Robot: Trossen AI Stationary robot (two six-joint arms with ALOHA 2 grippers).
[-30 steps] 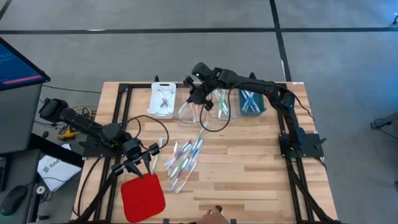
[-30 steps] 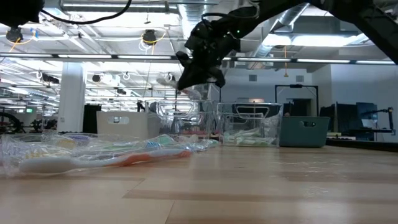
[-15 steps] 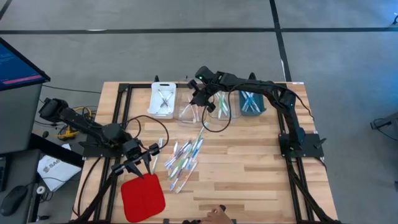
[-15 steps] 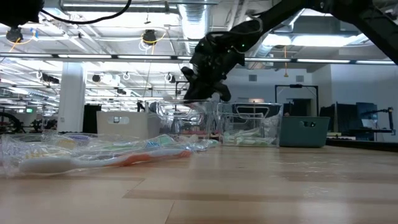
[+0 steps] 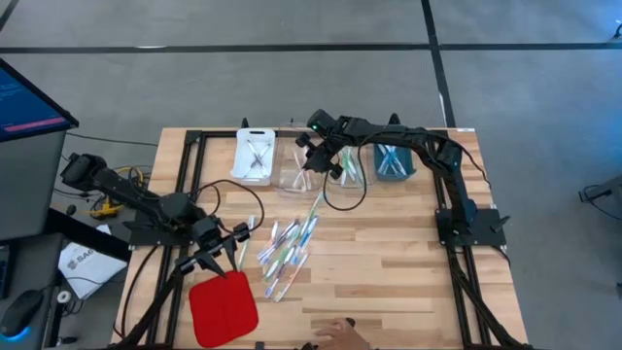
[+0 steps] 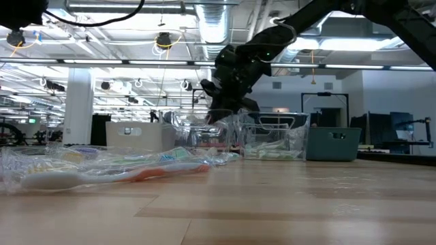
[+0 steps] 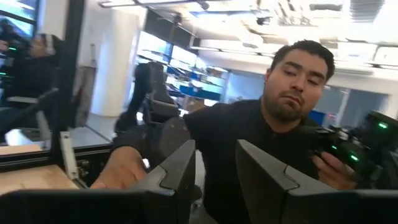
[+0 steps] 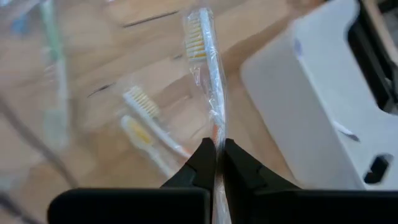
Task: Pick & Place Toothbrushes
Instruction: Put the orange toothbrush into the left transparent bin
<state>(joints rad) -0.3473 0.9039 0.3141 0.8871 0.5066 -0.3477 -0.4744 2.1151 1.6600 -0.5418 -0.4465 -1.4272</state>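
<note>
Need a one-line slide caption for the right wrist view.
Right gripper shut on a plastic-wrapped toothbrush, bristle end pointing away, held above a clear tray containing two more brushes.

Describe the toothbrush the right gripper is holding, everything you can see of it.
The toothbrush is slim with a pale, translucent handle, whitish-yellow bristles at its head and an orange accent near the grip, and it looks sealed in a clear crinkly wrapper. The right gripper is shut on its handle, head pointing away from the fingers. It hangs above the clear tray at the table's far side, where other brushes lie.
</note>
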